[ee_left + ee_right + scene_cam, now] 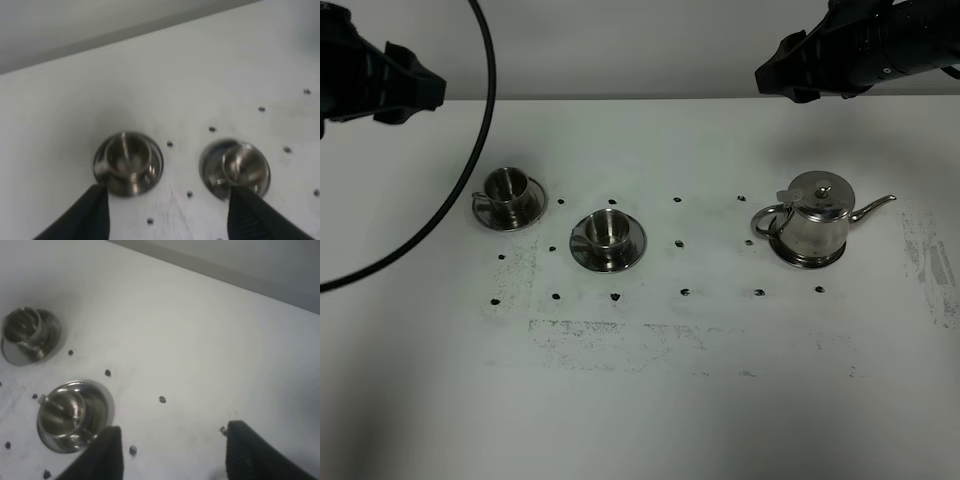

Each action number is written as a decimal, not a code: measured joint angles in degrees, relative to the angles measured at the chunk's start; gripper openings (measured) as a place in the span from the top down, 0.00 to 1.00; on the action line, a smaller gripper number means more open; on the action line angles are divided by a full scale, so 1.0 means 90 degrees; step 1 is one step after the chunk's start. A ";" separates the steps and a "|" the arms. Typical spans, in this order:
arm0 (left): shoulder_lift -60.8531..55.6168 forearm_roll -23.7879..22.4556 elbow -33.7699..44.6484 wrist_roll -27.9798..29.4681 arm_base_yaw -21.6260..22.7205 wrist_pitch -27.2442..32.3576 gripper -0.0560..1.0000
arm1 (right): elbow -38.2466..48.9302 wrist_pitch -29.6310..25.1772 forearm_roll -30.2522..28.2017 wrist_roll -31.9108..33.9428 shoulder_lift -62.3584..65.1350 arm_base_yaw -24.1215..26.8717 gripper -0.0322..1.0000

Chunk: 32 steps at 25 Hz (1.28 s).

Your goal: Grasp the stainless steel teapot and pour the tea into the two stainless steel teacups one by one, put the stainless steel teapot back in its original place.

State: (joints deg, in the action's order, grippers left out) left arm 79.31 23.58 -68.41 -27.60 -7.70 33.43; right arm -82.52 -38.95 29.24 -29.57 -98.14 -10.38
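The stainless steel teapot (pixel 812 220) stands upright with its lid shut on the round steel plate (pixel 810 260), its original place, at the table's right; its spout points right. The tea is hidden. The two stainless steel teacups (pixel 508 190) (pixel 608 228) sit on saucers at the left and middle. My left gripper (pixel 420 90) hovers open at the back left, high above the cups (pixel 127 155) (pixel 240 165). The right gripper (pixel 780 72) hangs open behind the teapot, holding nothing; its wrist view shows both cups (pixel 25 330) (pixel 65 412) but only a sliver of the teapot.
A black cable (pixel 470 165) loops down over the table's left side from the left arm. Small black dots (pixel 678 243) mark a grid on the white table (pixel 650 400), which carries grey scuffs near the front and at the right.
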 joint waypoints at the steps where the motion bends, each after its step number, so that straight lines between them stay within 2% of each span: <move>1: -0.0307 -0.0048 0.0265 0.0029 0.0013 -0.0014 0.48 | 0.0040 0.0030 -0.0055 -0.0008 0.0015 -0.0056 0.53; 4: -0.1158 -0.0328 0.0897 0.0337 0.0060 -0.0028 0.49 | 0.0068 0.0066 -0.0174 -0.0013 0.0015 -0.0141 0.53; 7: -0.1972 -0.0957 0.1448 0.0923 0.0073 0.0021 0.50 | 0.0068 0.0119 -0.0195 -0.0013 0.0015 -0.0176 0.53; 11: -0.3058 -0.1691 0.2157 0.1733 0.0073 0.0471 0.50 | 0.0068 0.0125 -0.0215 -0.0013 0.0015 -0.0239 0.53; 14: -0.3839 -0.2039 0.2563 0.2155 0.0073 0.0958 0.50 | 0.0068 0.0113 -0.0236 -0.0013 0.0015 -0.0302 0.53; 23: -0.5806 -0.2142 0.3538 0.2572 0.0073 0.2412 0.50 | 0.0068 0.0091 -0.0334 -0.0016 0.0015 -0.0467 0.53; 27: -0.6325 -0.2142 0.3976 0.2866 0.0073 0.2734 0.50 | 0.0068 0.0061 -0.0383 -0.0016 0.0015 -0.0585 0.53; 32: -0.6663 -0.2142 0.4458 0.3002 0.0073 0.2797 0.50 | 0.0068 0.0055 -0.0422 -0.0016 0.0015 -0.0668 0.53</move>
State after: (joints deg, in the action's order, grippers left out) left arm 19.35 4.30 -28.29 -0.59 -7.04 58.60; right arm -81.90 -38.46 25.44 -29.71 -98.01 -16.40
